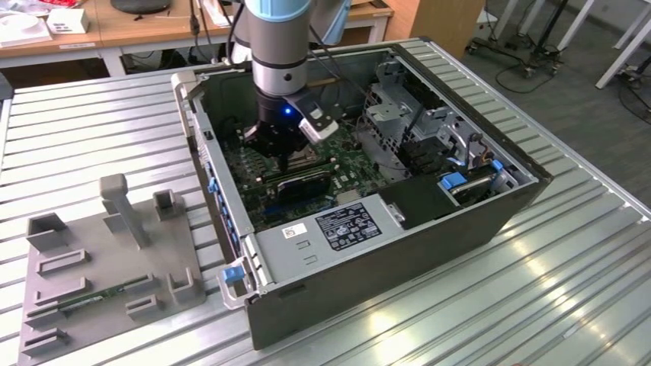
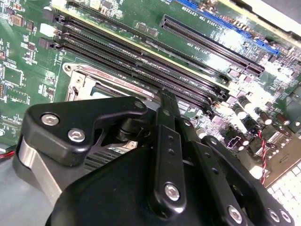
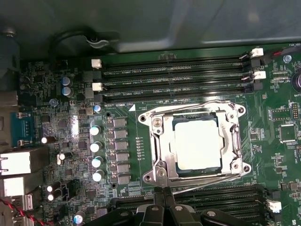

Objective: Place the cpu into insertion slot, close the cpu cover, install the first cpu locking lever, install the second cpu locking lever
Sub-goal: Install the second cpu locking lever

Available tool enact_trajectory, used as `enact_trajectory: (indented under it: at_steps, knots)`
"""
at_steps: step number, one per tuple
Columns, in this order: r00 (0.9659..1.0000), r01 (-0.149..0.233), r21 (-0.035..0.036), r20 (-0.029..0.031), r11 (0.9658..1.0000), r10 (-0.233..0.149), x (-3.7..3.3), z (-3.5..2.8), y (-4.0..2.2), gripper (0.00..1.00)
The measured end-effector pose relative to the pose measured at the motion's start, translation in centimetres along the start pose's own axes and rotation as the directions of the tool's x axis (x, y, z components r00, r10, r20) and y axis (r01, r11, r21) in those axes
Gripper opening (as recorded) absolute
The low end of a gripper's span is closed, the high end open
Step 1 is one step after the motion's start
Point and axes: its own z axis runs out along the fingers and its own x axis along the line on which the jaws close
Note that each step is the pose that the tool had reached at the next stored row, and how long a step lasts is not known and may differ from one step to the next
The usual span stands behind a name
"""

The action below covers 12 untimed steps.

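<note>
In the first wrist view the cpu [image 3: 196, 143] lies flat in the insertion slot [image 3: 197, 172], its silver top showing through the window of the cpu cover [image 3: 159, 141]. The cover is down over it. Thin wire levers [image 3: 188, 106] run along two sides of the frame; whether they are latched I cannot tell. My gripper [image 3: 162, 192] is shut, with nothing in it, and its tip hovers right at the socket's edge near a frame corner. In the second wrist view the fingers [image 2: 164, 110] hide most of the cover [image 2: 77, 84]. In the exterior view the gripper [image 1: 280, 145] reaches down into the case.
Long black memory slots [image 3: 174, 77] flank the socket, with a row of capacitors [image 3: 96, 148] beside it. The open computer case [image 1: 203, 114] walls in the green board [image 1: 341, 149]; a drive cage [image 1: 407, 114] and power supply [image 1: 336, 225] stand close by. A grey fixture [image 1: 112, 259] sits on the table.
</note>
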Motion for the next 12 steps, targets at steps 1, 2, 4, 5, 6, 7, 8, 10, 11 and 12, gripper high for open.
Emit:
enact_trajectory:
  at_steps: [1, 2, 4, 5, 6, 7, 8, 10, 11, 12]
  knots:
    - [1.0000, 0.000, -0.0003, 0.0029, 1.0000, 0.000, 0.08, -0.01, 0.00, 0.11]
    - [1.0000, 0.000, -0.0007, 0.0059, 1.0000, 0.000, 0.14, -0.01, 0.00, 0.11]
    - [0.9999, 0.000, -0.0015, 0.0110, 1.0000, 0.000, 0.26, 0.00, -0.02, 0.11]
    - [0.9999, 0.000, -0.0017, 0.0120, 1.0000, 0.000, 0.26, 0.00, -0.01, 0.11]
    - [0.9999, 0.000, -0.0018, 0.0121, 1.0000, 0.000, 0.26, 0.00, -0.01, 0.11]
    - [0.9999, 0.000, -0.0017, 0.0122, 1.0000, 0.000, 0.26, 0.00, -0.01, 0.11]
    - [0.9999, 0.000, -0.0017, 0.0123, 1.0000, 0.000, 0.26, 0.00, -0.02, 0.11]
    - [0.9999, 0.000, -0.0018, 0.0124, 1.0000, 0.000, 0.27, -0.01, -0.02, 0.11]
    - [0.9999, 0.000, -0.0019, 0.0137, 1.0000, 0.000, 0.32, -0.01, -0.02, 0.11]
    - [0.9999, 0.000, -0.0023, 0.0157, 1.0000, 0.000, 0.42, -0.02, -0.01, 0.11]
